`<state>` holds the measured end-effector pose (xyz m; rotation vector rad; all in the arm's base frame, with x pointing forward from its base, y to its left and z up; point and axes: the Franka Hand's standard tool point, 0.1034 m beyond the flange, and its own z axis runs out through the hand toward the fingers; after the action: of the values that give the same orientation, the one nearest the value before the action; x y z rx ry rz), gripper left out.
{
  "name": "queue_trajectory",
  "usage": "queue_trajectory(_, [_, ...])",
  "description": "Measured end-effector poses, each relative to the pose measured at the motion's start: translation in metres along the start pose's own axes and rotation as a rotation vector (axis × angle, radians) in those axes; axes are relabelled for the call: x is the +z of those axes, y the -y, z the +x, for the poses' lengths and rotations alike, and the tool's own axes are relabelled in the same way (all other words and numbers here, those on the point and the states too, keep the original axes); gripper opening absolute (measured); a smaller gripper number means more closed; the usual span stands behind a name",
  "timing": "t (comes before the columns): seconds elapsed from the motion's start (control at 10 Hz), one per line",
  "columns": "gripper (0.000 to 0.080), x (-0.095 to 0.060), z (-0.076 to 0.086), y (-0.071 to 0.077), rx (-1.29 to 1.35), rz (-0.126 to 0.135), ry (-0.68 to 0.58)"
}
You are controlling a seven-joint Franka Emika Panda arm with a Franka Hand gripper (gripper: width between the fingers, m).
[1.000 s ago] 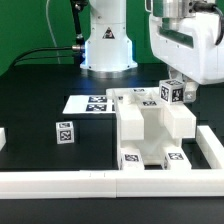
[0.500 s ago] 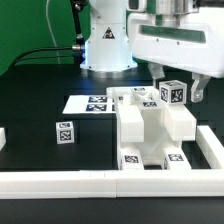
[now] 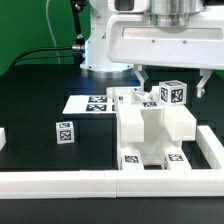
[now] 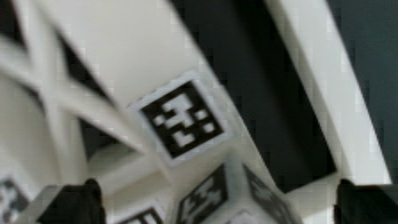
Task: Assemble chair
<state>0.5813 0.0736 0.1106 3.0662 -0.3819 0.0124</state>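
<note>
The partly built chair [image 3: 150,130] is a blocky white cluster of tagged panels at the exterior view's right, against the front rail. A tagged white piece [image 3: 172,94] stands up from its rear right. My gripper [image 3: 172,84] is open and hangs over that piece, with one finger on each side and clear gaps between. In the wrist view the tagged piece [image 4: 187,118] runs between my dark fingertips [image 4: 80,205], and my gripper [image 4: 222,205] holds nothing. A loose tagged white cube [image 3: 64,132] sits on the black table at the left.
The marker board [image 3: 92,103] lies flat behind the chair. A long white border rail [image 3: 70,183] runs along the front, and another [image 3: 211,147] runs along the right. The robot base [image 3: 107,45] stands at the back. A small white piece [image 3: 2,138] sits at the left edge.
My hand has swung to the exterior view's left and turned, so its wide body now spans the tagged piece with a finger on each side. The parts have not moved.
</note>
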Motion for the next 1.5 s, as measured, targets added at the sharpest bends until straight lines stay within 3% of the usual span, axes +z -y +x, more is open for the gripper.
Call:
queue_trajectory(0.1, [0.0649, -0.002, 0.0041, 0.0036, -0.114, -0.003, -0.031])
queue_trajectory(0.3, [0.0621, -0.0009, 0.0039, 0.0027, -0.056, 0.0, -0.028])
queue_trajectory(0.5, [0.0275, -0.0005, 0.0038, 0.0026, 0.039, 0.001, -0.027])
queue_trajectory(1.0, [0.028, -0.0003, 0.0051, 0.0051, 0.64, 0.017, -0.029])
queue_trajectory(1.1, [0.028, -0.0003, 0.0056, 0.0063, 0.793, 0.04, -0.017])
queue_trajectory(1.3, [0.0281, -0.0009, 0.0087, 0.0105, 1.07, 0.111, 0.007])
queue_trajectory(1.5, [0.0281, -0.0007, 0.009, 0.012, 1.303, 0.149, 0.03])
